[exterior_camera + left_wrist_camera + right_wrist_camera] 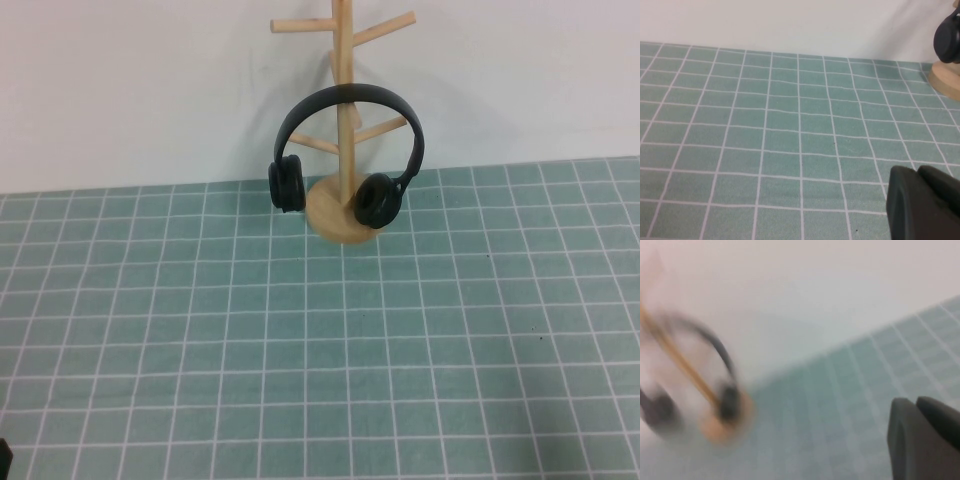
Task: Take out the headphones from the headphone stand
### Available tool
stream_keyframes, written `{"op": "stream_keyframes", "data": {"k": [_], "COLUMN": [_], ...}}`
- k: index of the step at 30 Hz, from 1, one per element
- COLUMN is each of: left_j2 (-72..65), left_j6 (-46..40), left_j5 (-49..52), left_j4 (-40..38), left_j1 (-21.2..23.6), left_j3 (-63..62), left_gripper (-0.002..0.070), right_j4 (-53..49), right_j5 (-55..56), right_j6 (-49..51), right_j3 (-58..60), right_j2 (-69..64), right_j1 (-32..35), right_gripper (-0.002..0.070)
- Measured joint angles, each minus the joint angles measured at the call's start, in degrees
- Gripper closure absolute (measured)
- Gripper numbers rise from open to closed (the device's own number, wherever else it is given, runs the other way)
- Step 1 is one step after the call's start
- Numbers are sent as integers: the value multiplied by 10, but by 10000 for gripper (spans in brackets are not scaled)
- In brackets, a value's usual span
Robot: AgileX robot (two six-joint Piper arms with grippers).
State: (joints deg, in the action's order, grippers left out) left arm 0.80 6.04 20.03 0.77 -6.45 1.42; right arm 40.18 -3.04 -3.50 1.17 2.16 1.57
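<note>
Left gripper (925, 205): only a dark slab of it at the edge of the left wrist view, low over the green gridded mat (790, 140); fingers not shown, so open or shut cannot be told. Right gripper (927, 437): likewise a dark blurred block in the corner of the right wrist view, above the same mat, state cannot be told. Neither gripper seen in the high view, apart from a tiny dark sliver at about 7 o'clock on the frame edge, too small to identify. No brand, label or writing readable anywhere. Around the work area: mat (320, 350) of white-lined green squares covering the table, plain white wall (130, 90) behind it; bare mat between both grippers and the stand, with no object in the path. Headphone stand (343, 60) upright at 12 o'clock, at the far edge of the mat, round disc base (335, 215) flat on the surface, pole vertical, pegs angling up to both sides. Headphones (349, 98) hung on the stand, headband arched across the pole near a middle peg, long axis running 9 to 3 o'clock, arch open downward. Left ear cup (287, 183) hanging just left of the base, right ear cup (376, 200) hanging in front of the base on its right. In the left wrist view, one black cup (947, 37) and a slice of the wooden base (946, 80) at the edge, well apart from the left gripper. In the right wrist view, stand and headphones (720, 347) smeared and tilted, well apart from the right gripper.
</note>
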Motion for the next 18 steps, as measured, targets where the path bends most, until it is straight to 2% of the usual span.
{"op": "stream_keyframes", "data": {"k": [5,10,13,18], "left_j2": [0,0,0,0], "left_j6": [0,0,0,0], "left_j5": [0,0,0,0], "left_j4": [0,0,0,0], "left_j1": [0,0,0,0], "left_j3": [0,0,0,0], "left_gripper": [678,678,678,678], "right_j4": [126,148,122,-45], "right_j5": [33,-105,-201,-416], "right_j6": [4,4,3,0], "right_j3": [-1,-34,-94,-244], "right_j2": [0,-20,-84,-272], "right_j1": [0,0,0,0], "right_gripper": [685,682,677,677]}}
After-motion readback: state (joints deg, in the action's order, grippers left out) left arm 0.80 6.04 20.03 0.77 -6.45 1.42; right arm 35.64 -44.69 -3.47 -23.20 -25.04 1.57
